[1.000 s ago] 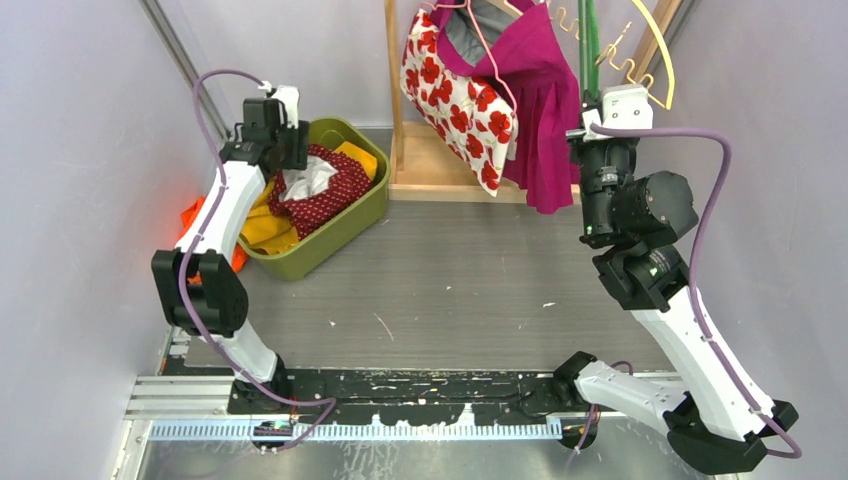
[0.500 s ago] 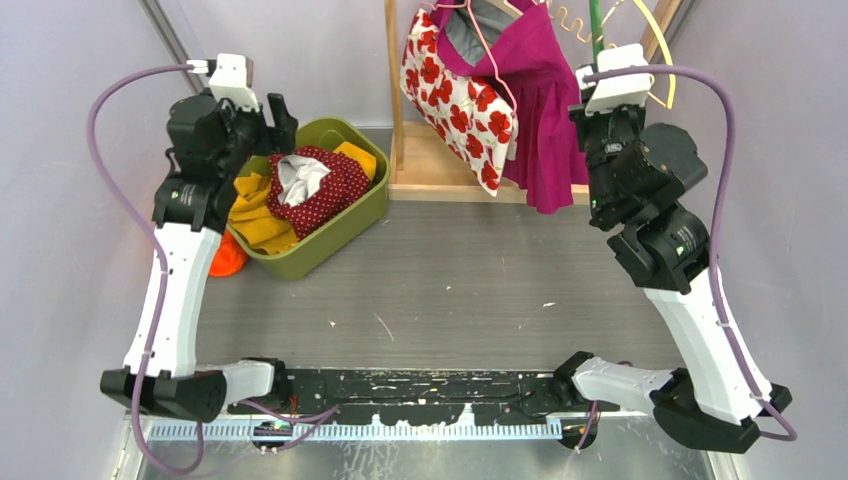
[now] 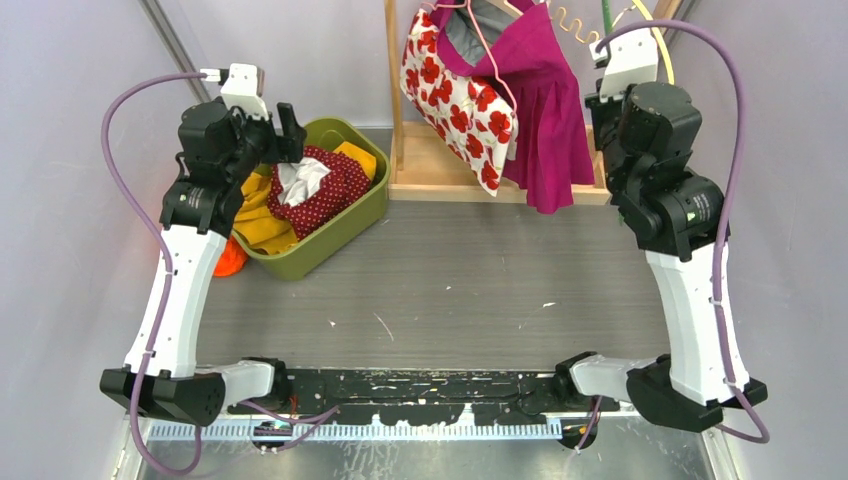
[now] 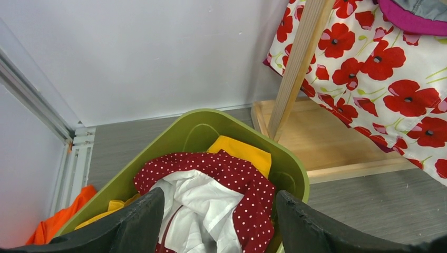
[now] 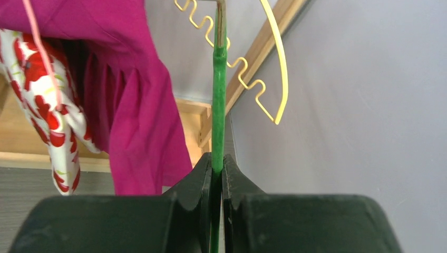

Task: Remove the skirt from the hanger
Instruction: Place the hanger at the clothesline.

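The skirt [image 3: 325, 185], dark red with white dots and a white lining, lies crumpled in the olive green bin [image 3: 365, 215] at the back left. My left gripper [image 3: 285, 130] hovers just above it, open, with nothing between its fingers; the left wrist view looks down on the skirt [image 4: 248, 179] and the bin [image 4: 195, 124] past the spread fingers [image 4: 142, 216]. Up by the rack at the back right, my right gripper [image 5: 217, 161] is shut on the thin green hanger [image 5: 218, 95], which is bare. From above, only the hanger's top [image 3: 606, 14] shows past that wrist.
A wooden rack [image 3: 392, 90] holds a white poppy-print garment [image 3: 455, 100] and a magenta one [image 3: 550, 120] on a pink hanger. A yellow hanger [image 5: 274, 63] hangs beside the green one. Yellow cloth fills the bin; orange cloth [image 3: 228, 258] lies left of it. Walls stand close on both sides.
My left gripper has opened wider and risen out of the bin. The right arm has lowered the green hanger a little, staying by the rack.
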Robot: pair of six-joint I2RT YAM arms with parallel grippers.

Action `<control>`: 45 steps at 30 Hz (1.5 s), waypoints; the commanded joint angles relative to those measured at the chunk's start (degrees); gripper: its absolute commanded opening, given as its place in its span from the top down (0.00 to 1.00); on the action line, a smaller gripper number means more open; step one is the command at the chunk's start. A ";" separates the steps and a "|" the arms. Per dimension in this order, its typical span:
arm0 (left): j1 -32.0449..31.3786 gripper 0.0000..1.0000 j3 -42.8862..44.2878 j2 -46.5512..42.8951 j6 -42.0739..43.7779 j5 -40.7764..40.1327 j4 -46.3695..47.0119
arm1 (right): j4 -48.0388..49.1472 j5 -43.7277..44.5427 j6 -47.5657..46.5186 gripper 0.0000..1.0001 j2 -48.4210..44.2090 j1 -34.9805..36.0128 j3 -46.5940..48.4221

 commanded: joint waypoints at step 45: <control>-0.22 0.24 1.94 -1.68 5.54 -9.89 -1.36 | 25.04 -52.98 16.64 1.00 26.68 -28.63 15.57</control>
